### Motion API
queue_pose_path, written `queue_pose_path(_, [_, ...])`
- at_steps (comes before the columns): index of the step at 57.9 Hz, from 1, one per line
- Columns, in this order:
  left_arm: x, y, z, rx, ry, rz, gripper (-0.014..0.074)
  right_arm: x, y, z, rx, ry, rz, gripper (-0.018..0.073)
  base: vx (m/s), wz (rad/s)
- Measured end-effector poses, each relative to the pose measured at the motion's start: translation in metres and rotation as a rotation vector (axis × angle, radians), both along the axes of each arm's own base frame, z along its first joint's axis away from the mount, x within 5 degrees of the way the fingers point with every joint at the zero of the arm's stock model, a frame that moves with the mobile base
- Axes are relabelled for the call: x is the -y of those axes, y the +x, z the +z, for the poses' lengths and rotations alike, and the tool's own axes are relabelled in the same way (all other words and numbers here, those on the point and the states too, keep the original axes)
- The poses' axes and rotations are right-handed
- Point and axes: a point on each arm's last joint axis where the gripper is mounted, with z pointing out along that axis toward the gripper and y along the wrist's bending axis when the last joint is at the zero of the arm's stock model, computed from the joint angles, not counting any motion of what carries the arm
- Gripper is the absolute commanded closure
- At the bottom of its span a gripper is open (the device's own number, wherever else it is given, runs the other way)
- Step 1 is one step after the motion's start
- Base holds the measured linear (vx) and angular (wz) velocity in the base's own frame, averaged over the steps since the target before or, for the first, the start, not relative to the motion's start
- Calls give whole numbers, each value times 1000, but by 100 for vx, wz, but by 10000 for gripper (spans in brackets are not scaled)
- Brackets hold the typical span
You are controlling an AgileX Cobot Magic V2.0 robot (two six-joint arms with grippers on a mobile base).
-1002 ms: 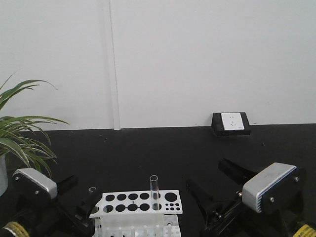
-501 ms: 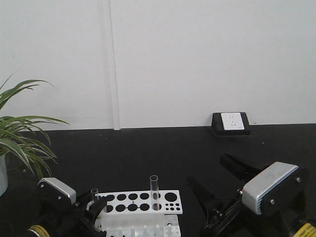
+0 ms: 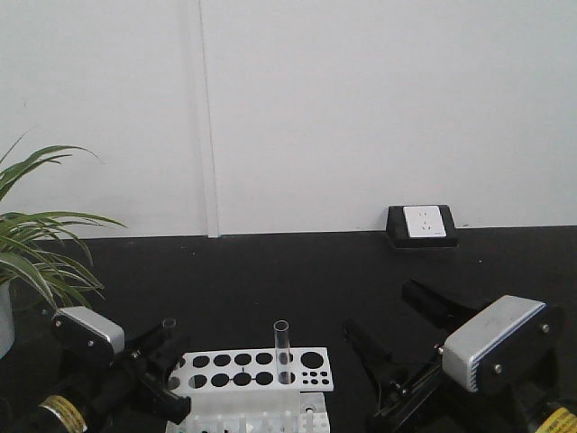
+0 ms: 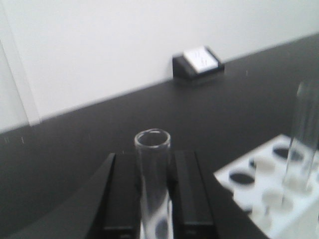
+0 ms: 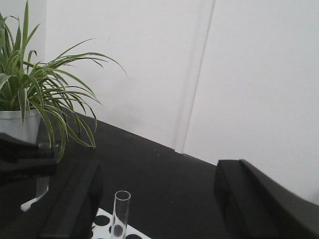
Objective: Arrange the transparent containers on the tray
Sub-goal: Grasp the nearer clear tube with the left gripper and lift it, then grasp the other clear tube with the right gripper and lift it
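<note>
The left pincer (image 3: 165, 354) is clenching on the shorter slim clear glass test tube (image 4: 152, 169), with its two black fingers (image 4: 122, 194) pressing the glass from both sides in the left wrist view. The tube is standing upright in that grip, round open rim on top. Its lower end is disappearing between the fingers. It is sitting just beside the left end of the white plastic rack with round holes (image 3: 248, 368). Whether it is touching the rack cannot be told.

The taller clear glass test tube (image 3: 281, 350) is standing upright in one of the rack's holes, a little right of the middle, with nothing gripping it.

On the other side, the right pincer (image 3: 392, 327) is hanging released. Its dark fingers are spread wide apart near the rack's right end and are touching nothing. In the right wrist view the taller tube is showing in the gap between them, farther ahead.

The rack is resting on the black table (image 3: 297, 280). A green long-leaved potted plant (image 3: 41, 244) is sitting at the left edge, and a black-framed white socket box (image 3: 422, 224) is sitting at the far edge against the white wall.
</note>
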Motion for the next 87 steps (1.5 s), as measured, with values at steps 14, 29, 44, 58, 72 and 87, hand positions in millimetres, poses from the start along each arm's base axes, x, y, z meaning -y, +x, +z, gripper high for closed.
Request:
queue_pose_path(14, [-11, -34, 84, 150, -9, 33, 603, -2, 2, 0, -16, 8, 9, 38, 0, 0])
queue_pose_path(29, [-31, -95, 155, 242, -49, 93, 603, -28, 28, -22, -120, -62, 132, 38, 0, 0])
queue_pose_path(44, [-46, -135, 176, 227, -28, 155, 603, -52, 57, -63, -192, -32, 217, 38, 0, 0])
queue_pose_path(58, [-49, -141, 176, 195, -27, 172, 603, -71, 92, -91, -228, -12, 215, 38, 0, 0])
queue_pose_path(72, [-49, -141, 176, 192, -35, 172, 603, -79, 123, -110, -269, 58, 130, 46, 0, 0])
queue_pose_path(87, [-49, -141, 176, 192, -37, 172, 603, -84, 133, -115, -266, 62, 134, 425, 0, 0])
